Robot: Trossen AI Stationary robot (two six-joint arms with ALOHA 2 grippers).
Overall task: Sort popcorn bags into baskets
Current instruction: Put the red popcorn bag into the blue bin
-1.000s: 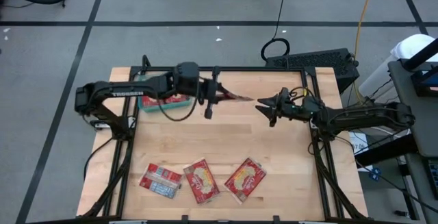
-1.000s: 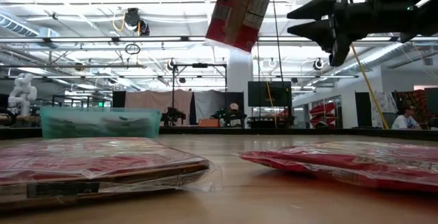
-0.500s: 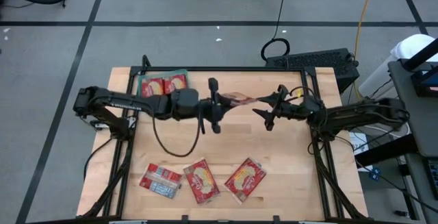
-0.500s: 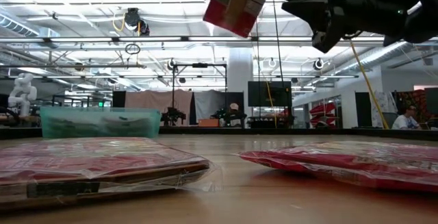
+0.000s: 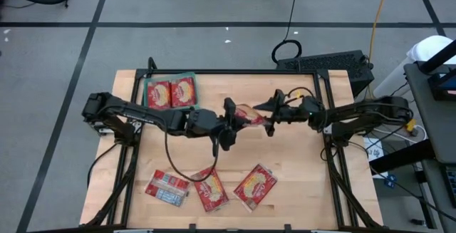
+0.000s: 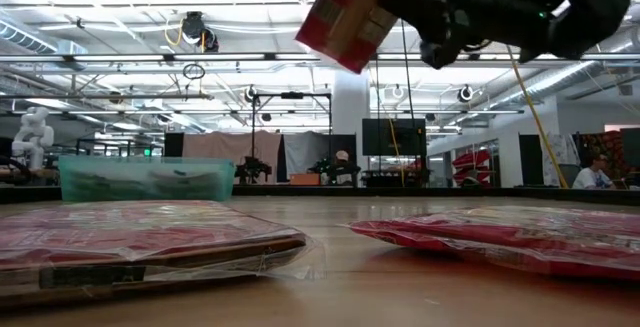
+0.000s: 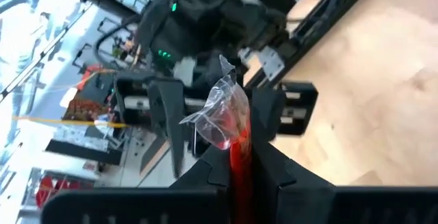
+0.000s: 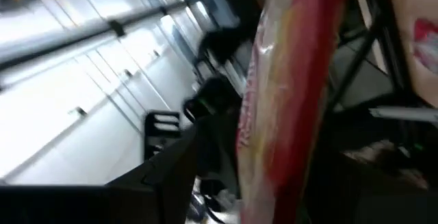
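Observation:
My left gripper (image 5: pixel 234 117) is shut on a red popcorn bag (image 5: pixel 251 115) held high over the table's middle. The bag also shows in the low view (image 6: pixel 350 12). My right gripper (image 5: pixel 269 115) faces it from the right, open. Its fingers (image 7: pixel 164 114) stand on either side of the bag's free end (image 8: pixel 287 94); whether they touch it I cannot tell. The teal basket (image 5: pixel 169 92) sits at the far left with two red bags lying flat in it. Three more bags (image 5: pixel 210 187) lie flat near the table's near edge. My left gripper pinches the popcorn bag between its two fingers, at the red edge (image 7: pixel 239 148) of the end toward the table's left. The fingers come in about level, pointing toward the table's right. The bag is lifted clear and stands on edge, its clear crimped corner (image 7: pixel 219 111) sticking out past the fingertips.
The three flat bags (image 5: pixel 167 187) (image 5: pixel 255 187) lie in a row along the near edge. Bare wood lies between them and the arms. The black frame rails (image 5: pixel 335 169) run along the table's sides. A keyboard (image 5: pixel 324 63) lies beyond the far right corner.
My left gripper has carried the bag a little nearer, still shut on it. My right gripper has moved left toward the bag, and its open fingers now straddle the bag's free end.

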